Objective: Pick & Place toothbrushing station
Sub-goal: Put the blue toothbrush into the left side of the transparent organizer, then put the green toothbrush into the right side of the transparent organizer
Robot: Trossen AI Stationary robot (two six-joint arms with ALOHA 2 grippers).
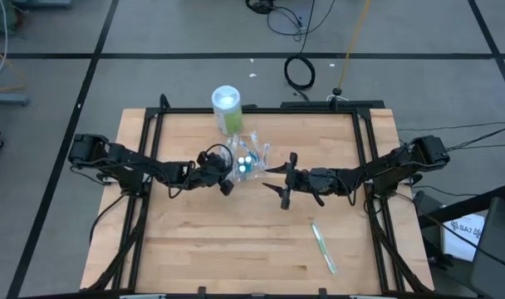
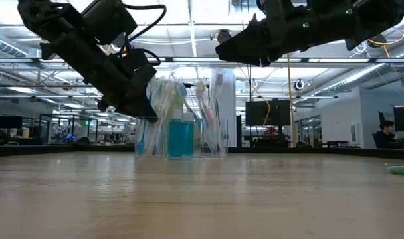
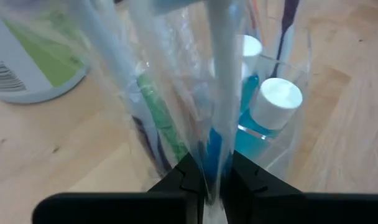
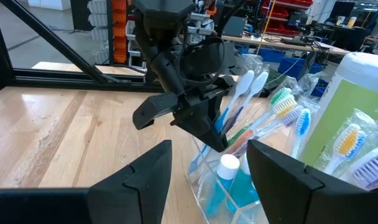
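Observation:
A small clear plastic container (image 1: pixel 249 159) stands on the table and holds several wrapped toothbrushes (image 4: pixel 273 115) standing tilted, heads up, and teal white-capped tubes (image 3: pixel 273 102). My left gripper (image 1: pixel 226 173) is at the container's left side, shut on a white wrapped toothbrush (image 3: pixel 219 93). My right gripper (image 1: pixel 282 179) is open and empty, just right of the container and above the table. One green toothbrush (image 1: pixel 323 247) lies flat on the table toward the near right. My left gripper pinches the white toothbrush's handle (image 3: pixel 215 163), wrapper and all, between its two fingers (image 3: pixel 188 180). The fingers come from the table's left, slanting down, and lie across the handle. The toothbrush stands tilted in the container, head up (image 4: pixel 250 84).
A taller green-and-white canister (image 1: pixel 227 108) stands just beyond the container toward the far edge. Black frame rails (image 1: pixel 144 166) run along the table's left, right and far sides. Bare wood (image 1: pixel 227 241) lies toward the near edge.

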